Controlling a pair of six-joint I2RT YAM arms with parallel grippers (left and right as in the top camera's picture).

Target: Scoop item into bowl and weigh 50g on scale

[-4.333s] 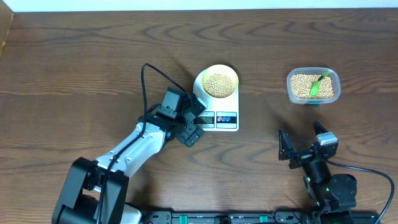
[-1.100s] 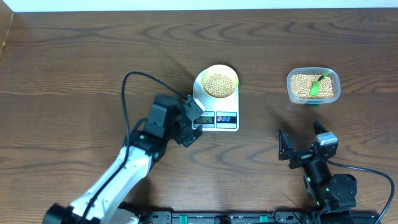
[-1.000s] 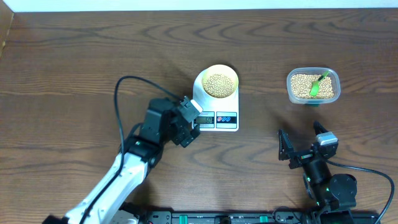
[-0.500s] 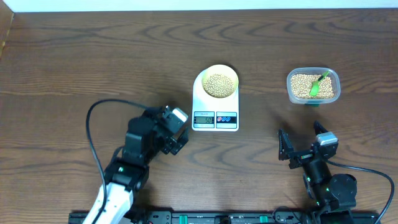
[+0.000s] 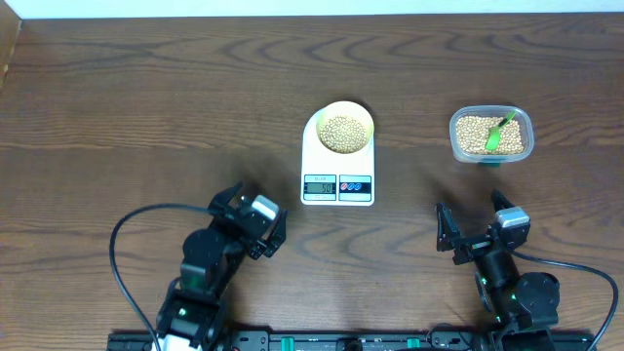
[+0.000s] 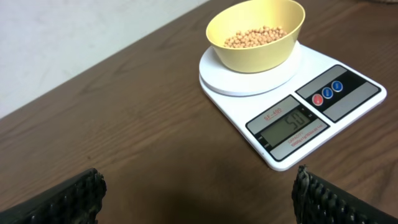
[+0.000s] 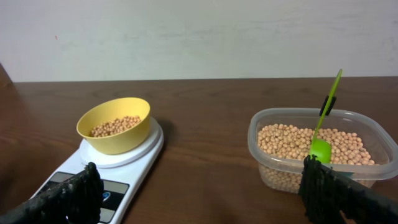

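Observation:
The pale yellow bowl (image 5: pixel 343 106) stands on the round platform of the white scale (image 5: pixel 337 198) and holds tan beans (image 5: pixel 342 132). In the left wrist view the bowl (image 6: pixel 249 51) with its beans (image 6: pixel 255 37) sits on the scale (image 6: pixel 357 99), whose display shows digits starting with 50. My left gripper (image 5: pixel 255 216) is open and empty, down-left of the scale, apart from it. My right gripper (image 5: pixel 475 222) is open and empty near the front edge, below the clear container. The right wrist view shows bowl (image 7: pixel 118 142), scale (image 7: pixel 137 158) and open gripper (image 7: pixel 199 171).
A clear plastic container (image 5: pixel 454 136) of beans stands at the right with a green scoop (image 5: pixel 497 135) resting in it. From the right wrist the container (image 7: pixel 298 114) and scoop (image 7: pixel 320 149) lie just ahead on the right. Dark wooden table all round; a black cable loops by the left arm.
My left arm has pulled back from beside the scale's display, down and to the left toward the front edge, jaws open throughout. The right arm, bowl, scale and container have not moved.

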